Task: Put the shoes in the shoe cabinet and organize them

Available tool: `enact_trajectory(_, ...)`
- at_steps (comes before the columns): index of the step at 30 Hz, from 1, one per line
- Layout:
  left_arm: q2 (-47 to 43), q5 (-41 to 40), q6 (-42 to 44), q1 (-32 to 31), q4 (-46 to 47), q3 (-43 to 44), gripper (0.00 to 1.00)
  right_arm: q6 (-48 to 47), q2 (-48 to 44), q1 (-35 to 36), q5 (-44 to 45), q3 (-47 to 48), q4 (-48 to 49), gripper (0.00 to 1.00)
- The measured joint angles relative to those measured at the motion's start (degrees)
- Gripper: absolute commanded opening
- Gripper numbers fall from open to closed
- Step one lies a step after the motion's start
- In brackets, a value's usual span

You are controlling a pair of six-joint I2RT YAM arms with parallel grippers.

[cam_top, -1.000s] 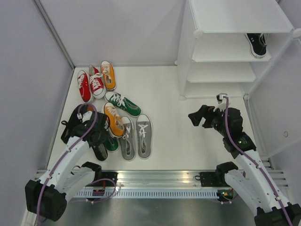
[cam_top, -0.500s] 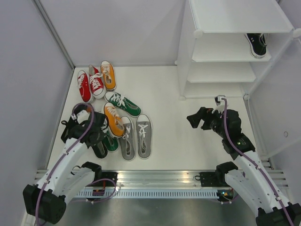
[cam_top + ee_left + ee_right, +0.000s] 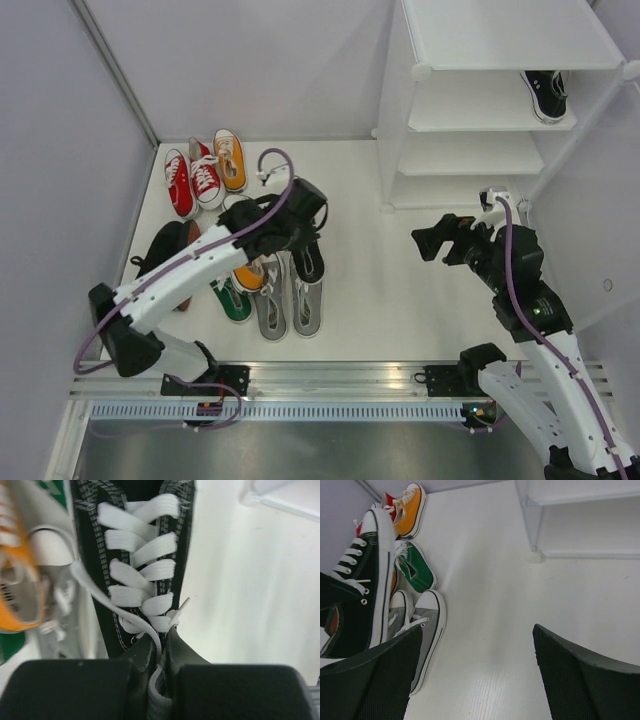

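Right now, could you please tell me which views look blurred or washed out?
Left wrist view: black shoe sharp at its laces, orange shoe at the left edge smeared, table blown out to white. Right wrist view: sharp throughout, even its own fingers. Top external view: crisp, evenly lit, only soft shadows.

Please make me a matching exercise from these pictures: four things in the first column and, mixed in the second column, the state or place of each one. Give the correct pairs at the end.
Column A
1. left pincer
2. right pincer
3. red shoes
4. shoe cabinet

Column B
a. open, holding nothing
b. has a stored black shoe on one shelf
c. side by side on the table, towards its far left corner
d. shut on a raised black shoe

Pairs: 1-d, 2-a, 3-c, 4-b
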Motion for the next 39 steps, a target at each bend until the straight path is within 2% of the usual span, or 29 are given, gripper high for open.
enact_trajectory(4,12.9,-0.9,-1.8,-5.9,1.9,9.3,0.02,-0.6,-1.6,0.0,3.3,1.2,-3.0,0.94)
enact_trajectory(9,26.6,0.9,-3.5,-9.1,6.8,14.8,0.03,-0.5,-2.5,0.0,5.2,1.2,-6.3,0.93)
enact_trajectory(12,35.5,3.5,-4.1,-10.0,9.9,18.0,0.11,-0.5,-3.1,0.0,5.9,0.7,-7.5,0.93)
enact_trajectory(13,38.3,4.3,-4.2,-10.3,10.7,19.0,0.21,-0.5,-3.3,0.0,6.1,0.5,-8.0,0.93)
enact_trajectory(15,43.0,5.9,-4.4,-10.4,11.8,20.7,0.32,-0.5,-3.5,0.0,6.3,-0.2,-8.8,0.93)
enact_trajectory(16,44.3,6.5,-4.5,-10.5,12.2,21.1,0.56,-0.5,-3.5,0.0,6.3,-0.7,-9.3,0.93)
enact_trajectory(18,45.6,7.6,-4.5,-10.6,13.0,21.5,0.77,-0.5,-3.5,0.0,6.2,-1.5,-9.9,0.92)
enact_trajectory(19,45.5,7.7,-4.3,-10.7,13.1,21.6,0.91,-0.5,-3.5,0.0,6.0,-2.0,-10.3,0.92)
enact_trajectory(21,44.4,7.4,-3.7,-11.0,14.2,21.8,0.99,-0.5,-3.2,0.0,5.1,-2.9,-10.5,0.91)
enact_trajectory(26,35.5,4.2,-1.9,-10.7,15.4,17.6,1.00,-0.2,-0.5,0.3,2.8,-6.1,-10.0,0.90)
enact_trajectory(31,23.3,3.4,1.5,-5.6,16.5,11.0,0.99,1.4,3.7,3.3,2.8,-9.2,-7.7,0.89)
enact_trajectory(33,20.1,3.5,3.1,-2.7,17.2,9.3,0.98,2.4,6.4,7.2,4.5,-9.4,-6.5,0.89)
enact_trajectory(39,12.3,7.4,8.1,7.0,18.2,-0.1,0.95,7.3,14.2,25.2,16.7,-9.3,-1.8,0.86)
